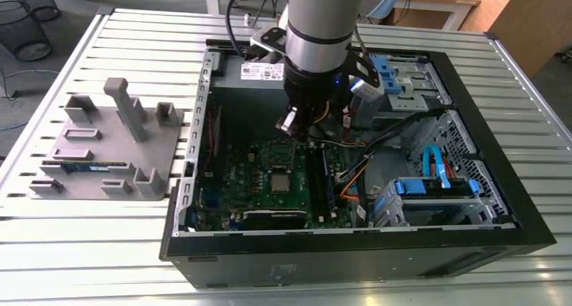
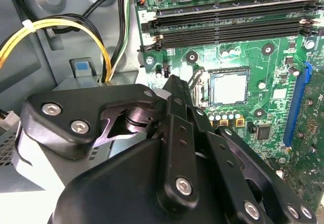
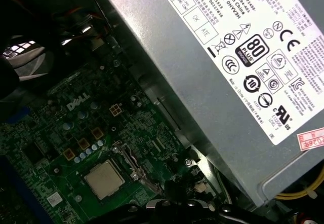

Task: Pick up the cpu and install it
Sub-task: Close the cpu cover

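The cpu (image 1: 280,183) is a small silvery square lying flat in its socket on the green motherboard (image 1: 259,205), inside the open computer case. It also shows in both wrist views, cpu (image 2: 229,87) and cpu (image 3: 104,180). The hinged metal socket frame (image 3: 127,155) is raised at the side of the chip. My gripper (image 1: 299,137) hangs above the board, a little off the socket on the power supply's side, and is apart from the chip. Its black linkage (image 2: 174,133) reaches toward the socket's edge.
The grey power supply (image 3: 228,57) stands close beside the gripper. Yellow and black cables (image 2: 76,26) loop near it. Black memory slots (image 2: 228,24) run past the socket. Drive cages (image 1: 429,185) fill the case's right in the exterior view. A grey holder (image 1: 107,145) sits on the slatted table.
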